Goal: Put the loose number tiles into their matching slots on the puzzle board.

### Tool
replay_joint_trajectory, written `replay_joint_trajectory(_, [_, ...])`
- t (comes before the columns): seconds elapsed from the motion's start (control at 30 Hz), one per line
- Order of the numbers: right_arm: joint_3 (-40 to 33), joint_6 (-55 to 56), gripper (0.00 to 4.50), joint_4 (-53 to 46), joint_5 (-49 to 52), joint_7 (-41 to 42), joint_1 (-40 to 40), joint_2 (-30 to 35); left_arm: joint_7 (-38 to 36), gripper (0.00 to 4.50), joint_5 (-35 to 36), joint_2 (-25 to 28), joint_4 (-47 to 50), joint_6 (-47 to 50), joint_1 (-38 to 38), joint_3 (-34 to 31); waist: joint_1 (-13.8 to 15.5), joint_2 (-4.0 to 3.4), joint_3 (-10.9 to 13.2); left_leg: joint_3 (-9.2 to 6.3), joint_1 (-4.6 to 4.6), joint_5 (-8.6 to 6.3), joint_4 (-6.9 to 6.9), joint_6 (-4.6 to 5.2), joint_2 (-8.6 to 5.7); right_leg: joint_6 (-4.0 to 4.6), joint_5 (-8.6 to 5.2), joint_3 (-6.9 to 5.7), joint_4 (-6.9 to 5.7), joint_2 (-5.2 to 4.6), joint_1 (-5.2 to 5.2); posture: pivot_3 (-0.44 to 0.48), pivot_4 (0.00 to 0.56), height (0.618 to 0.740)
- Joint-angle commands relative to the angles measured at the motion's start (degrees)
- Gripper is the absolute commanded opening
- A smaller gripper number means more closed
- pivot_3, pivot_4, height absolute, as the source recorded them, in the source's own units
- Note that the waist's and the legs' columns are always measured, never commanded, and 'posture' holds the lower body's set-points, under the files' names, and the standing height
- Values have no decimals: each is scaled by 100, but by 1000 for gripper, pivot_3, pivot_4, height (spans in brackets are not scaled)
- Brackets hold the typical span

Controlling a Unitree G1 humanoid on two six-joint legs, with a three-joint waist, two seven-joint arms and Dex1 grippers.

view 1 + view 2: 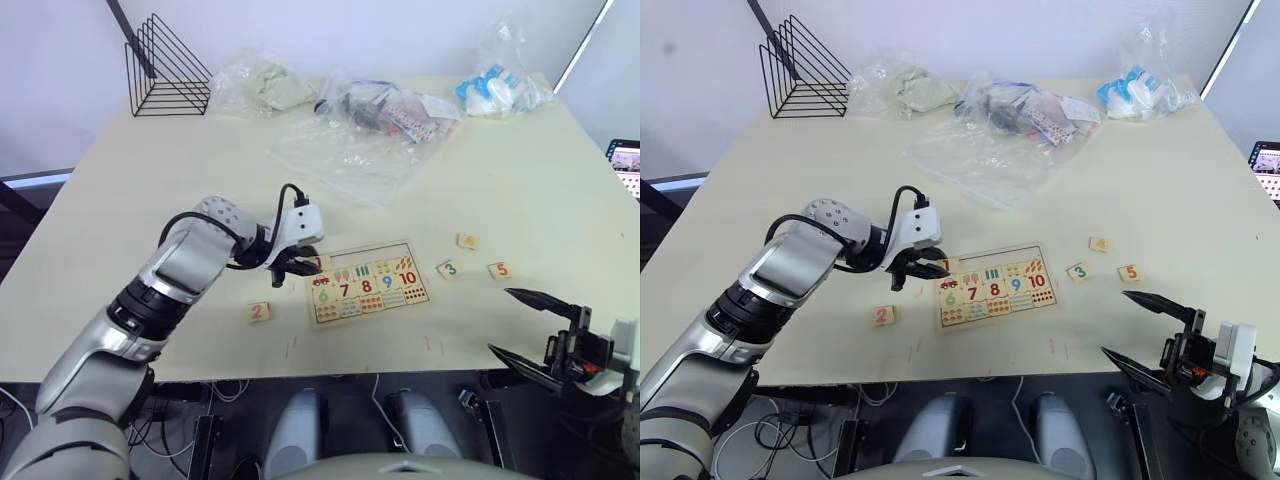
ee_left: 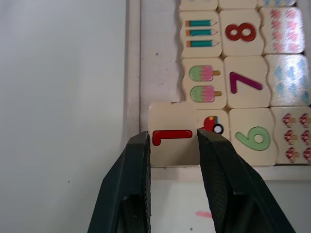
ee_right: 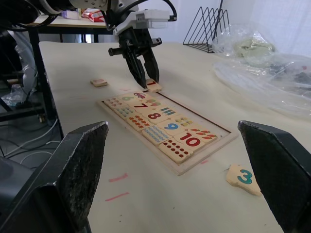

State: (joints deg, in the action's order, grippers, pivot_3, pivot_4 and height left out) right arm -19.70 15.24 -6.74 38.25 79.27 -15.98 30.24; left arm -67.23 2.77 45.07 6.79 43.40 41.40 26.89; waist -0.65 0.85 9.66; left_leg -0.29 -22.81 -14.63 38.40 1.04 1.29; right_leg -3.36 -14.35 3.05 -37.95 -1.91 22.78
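Right now your left tool (image 2: 173, 145) grips the red 1 tile (image 2: 173, 134) over the puzzle board's (image 1: 370, 284) corner, beside printed 6, 7, 8. Tiles 2 (image 1: 258, 312), 3 (image 1: 449, 269), 5 (image 1: 500, 270) lie on open worktop (image 1: 150, 190); your right tool (image 1: 520, 325) hangs spread at its near edge.

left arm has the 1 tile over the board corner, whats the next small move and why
Probably ease the left gripper down and nudge it so the red 1 tile seats in the empty slot row, then open. The jaws are closed on the tile, which sits at the puzzle board corner above the car picture, seemingly overlapping it a little rather than lying flat in its recess.
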Motion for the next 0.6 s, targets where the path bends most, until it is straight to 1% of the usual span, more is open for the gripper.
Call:
replay_joint_trajectory(0.03, [-69,56,4500,-187,63,-35,-25,61,25,935,-39,-6,134,30,80,-80,0,0,0,0,0,0,0,0,0,0,0,0,0,0,0,0,150,740])
replay_joint_trajectory(0.6, [-100,59,4500,-196,71,-60,-46,94,-14,935,-167,-25,-78,-65,254,-71,1,0,0,1,0,0,0,0,0,0,0,0,0,0,0,0,150,740])
